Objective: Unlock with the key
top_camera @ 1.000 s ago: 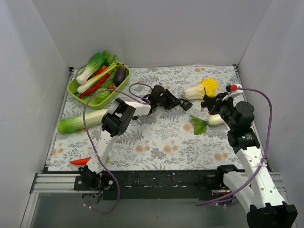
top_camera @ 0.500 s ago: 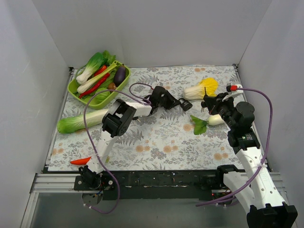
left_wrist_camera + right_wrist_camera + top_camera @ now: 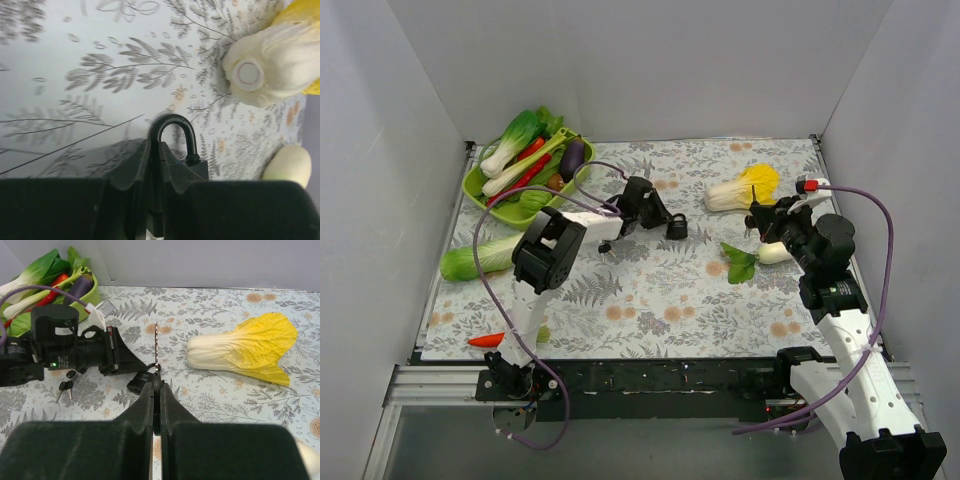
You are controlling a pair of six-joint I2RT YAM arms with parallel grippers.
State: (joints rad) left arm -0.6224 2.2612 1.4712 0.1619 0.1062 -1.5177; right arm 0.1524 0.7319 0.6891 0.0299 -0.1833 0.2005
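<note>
Between right pincer (image 3: 156,386) tips: key (image 3: 156,346), blade lengthwise straight out.

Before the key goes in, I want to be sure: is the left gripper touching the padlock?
Touching. In the left wrist view the left gripper is closed on the padlock, with both fingers gripping one leg of its shackle.

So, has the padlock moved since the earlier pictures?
Yes. The padlock, clamped in the left gripper, has moved left, farther from the yellow cabbage.

top looks down; close wrist views share the padlock (image 3: 675,229).
</note>
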